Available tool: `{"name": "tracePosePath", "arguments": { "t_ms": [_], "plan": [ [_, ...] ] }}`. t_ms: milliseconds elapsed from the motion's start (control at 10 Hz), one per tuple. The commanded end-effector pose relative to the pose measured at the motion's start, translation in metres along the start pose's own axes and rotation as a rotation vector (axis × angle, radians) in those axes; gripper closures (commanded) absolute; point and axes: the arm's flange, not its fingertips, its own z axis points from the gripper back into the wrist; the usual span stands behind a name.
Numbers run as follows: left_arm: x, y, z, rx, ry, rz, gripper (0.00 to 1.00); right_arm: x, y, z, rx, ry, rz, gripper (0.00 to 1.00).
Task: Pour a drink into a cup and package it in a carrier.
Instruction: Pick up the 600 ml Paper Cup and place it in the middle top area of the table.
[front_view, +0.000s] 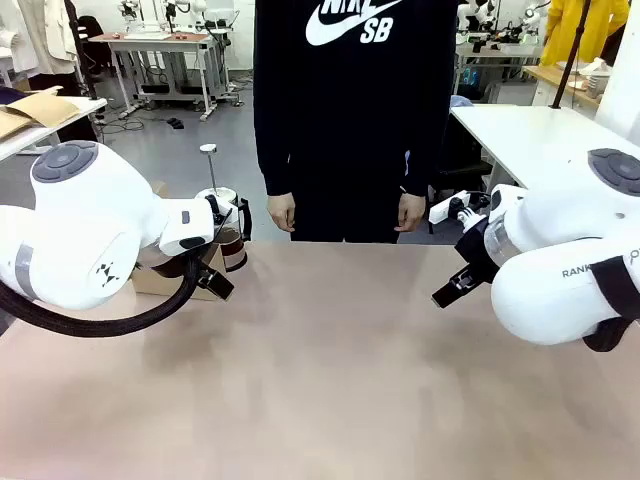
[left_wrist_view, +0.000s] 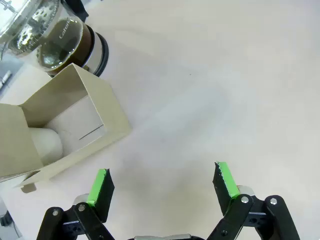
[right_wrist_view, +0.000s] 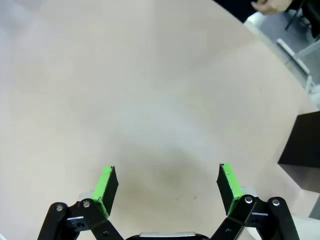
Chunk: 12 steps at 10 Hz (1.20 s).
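Workshop benches and grey floor lie behind a wide, pale beige table (front_view: 330, 390). A person (front_view: 350, 110) in a black sweatshirt with white print stands at its far edge, one hand (front_view: 283, 213) and the other hand (front_view: 410, 212) hanging loose at the sides, just above the table line.

In the front view the bulky white left arm (front_view: 80, 230) curves in over the near left of the table, and the right arm (front_view: 560, 270) matches it on the right. Both are held above the surface.

A black box (right_wrist_view: 302, 145) stands at the table's margin in the right wrist view; what it holds cannot be made out. At the far left an open, pale cardboard box (left_wrist_view: 102, 102) lies on its side with a white rounded object (left_wrist_view: 45, 141) inside, too hidden to name.

Just beside that box stands the glass plunger jug (front_view: 228, 235), upright, with its chrome base on the table and its black handle toward the middle. The drink (left_wrist_view: 75, 37), a dark brown liquid, sits in the jug's lower part.

The left gripper (left_wrist_view: 162, 176) hovers over bare table near the cardboard box, its jaws spread wide with nothing between the green pads (left_wrist_view: 100, 185). The right gripper (right_wrist_view: 166, 177) hangs over bare table as well, equally wide apart and holding nothing.
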Motion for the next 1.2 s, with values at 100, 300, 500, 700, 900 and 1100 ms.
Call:
{"name": "tracePosePath", "arguments": {
  "t_ms": [100,300,500,700,900,1100],
  "plan": [
    [0.000,0.000,0.000,0.000,0.000,0.000,0.00,0.000,0.000,0.000,0.000,0.000,0.000,0.00],
    [0.000,0.000,0.000,0.000,0.000,0.000,0.00,0.000,0.000,0.000,0.000,0.000,0.000,0.00],
    [0.000,0.000,0.000,0.000,0.000,0.000,0.00,0.000,0.000,0.000,0.000,0.000,0.000,0.00],
    [0.000,0.000,0.000,0.000,0.000,0.000,0.00,0.000,0.000,0.000,0.000,0.000,0.000,0.00],
    [0.000,0.000,0.000,0.000,0.000,0.000,0.00,0.000,0.000,0.000,0.000,0.000,0.001,0.00],
    [0.000,0.000,0.000,0.000,0.000,0.000,0.00,0.010,-0.066,0.024,-0.018,0.000,-0.025,0.00]
  ]
}}
